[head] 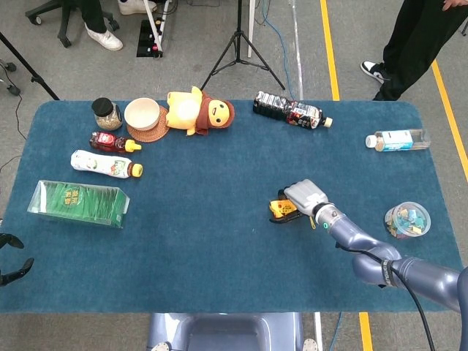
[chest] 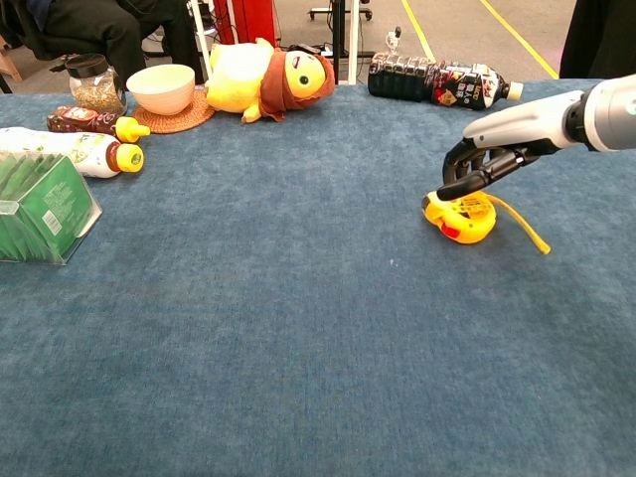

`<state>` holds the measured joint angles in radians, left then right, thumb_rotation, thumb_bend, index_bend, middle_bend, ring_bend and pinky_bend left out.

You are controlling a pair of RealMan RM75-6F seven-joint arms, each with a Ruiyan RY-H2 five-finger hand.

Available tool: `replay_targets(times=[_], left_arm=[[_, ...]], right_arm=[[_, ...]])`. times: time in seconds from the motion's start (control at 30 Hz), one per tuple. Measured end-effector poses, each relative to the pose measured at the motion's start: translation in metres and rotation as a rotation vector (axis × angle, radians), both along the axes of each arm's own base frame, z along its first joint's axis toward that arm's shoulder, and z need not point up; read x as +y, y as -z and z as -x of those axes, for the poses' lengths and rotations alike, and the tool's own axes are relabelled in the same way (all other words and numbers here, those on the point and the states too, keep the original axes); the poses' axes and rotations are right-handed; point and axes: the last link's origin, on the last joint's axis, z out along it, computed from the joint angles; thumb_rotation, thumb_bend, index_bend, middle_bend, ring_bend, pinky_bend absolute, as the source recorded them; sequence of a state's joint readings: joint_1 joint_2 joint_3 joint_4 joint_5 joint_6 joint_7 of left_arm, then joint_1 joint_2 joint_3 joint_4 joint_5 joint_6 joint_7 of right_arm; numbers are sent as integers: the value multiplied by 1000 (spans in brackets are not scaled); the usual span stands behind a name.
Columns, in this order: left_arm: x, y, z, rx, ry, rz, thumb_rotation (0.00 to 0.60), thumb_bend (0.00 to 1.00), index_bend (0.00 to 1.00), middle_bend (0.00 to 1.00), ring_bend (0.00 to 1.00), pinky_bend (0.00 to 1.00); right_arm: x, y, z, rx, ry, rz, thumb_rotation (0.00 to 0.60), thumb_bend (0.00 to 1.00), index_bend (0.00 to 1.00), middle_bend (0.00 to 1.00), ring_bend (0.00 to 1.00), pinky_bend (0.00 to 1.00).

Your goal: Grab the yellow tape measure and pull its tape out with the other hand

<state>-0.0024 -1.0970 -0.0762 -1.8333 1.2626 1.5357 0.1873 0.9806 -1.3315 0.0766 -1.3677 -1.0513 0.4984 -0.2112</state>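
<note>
The yellow tape measure [head: 281,210] [chest: 456,218] lies tilted right of the table's middle, its red button showing. Its thin yellow strap [chest: 523,224] trails off to the right. My right hand [head: 304,197] [chest: 494,159] reaches over it from the right, and its dark fingers curl down onto the case. Only the dark fingertips of my left hand [head: 12,256] show, at the bottom left corner over the table. They are spread apart and hold nothing. The chest view does not show the left hand.
Along the far side stand a jar [head: 107,113], a bowl [head: 142,113], a yellow plush toy [head: 197,111] and a dark bottle [head: 291,110]. A green box [head: 79,202] and two bottles lie at the left. A water bottle [head: 397,139] and a small tub [head: 406,219] are at the right.
</note>
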Motion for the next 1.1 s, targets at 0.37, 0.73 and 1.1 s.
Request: replay_targets(times=[0.37, 0.73, 1.1], left_arm=[[2, 0, 1, -3, 8, 3, 600, 197, 499, 464, 330, 337], [5, 1, -1, -7, 19, 6, 600, 197, 499, 464, 330, 337], [2, -3, 0, 0, 15, -3, 600, 198, 499, 464, 330, 337]], right_arm=[[6, -2, -2, -21, -60, 52, 171, 186, 253, 317, 280, 329], [15, 1, 10, -49, -108, 150, 315, 186, 267, 351, 338, 376], [17, 14, 20, -26, -128, 162, 328, 186, 306, 378, 377, 403]])
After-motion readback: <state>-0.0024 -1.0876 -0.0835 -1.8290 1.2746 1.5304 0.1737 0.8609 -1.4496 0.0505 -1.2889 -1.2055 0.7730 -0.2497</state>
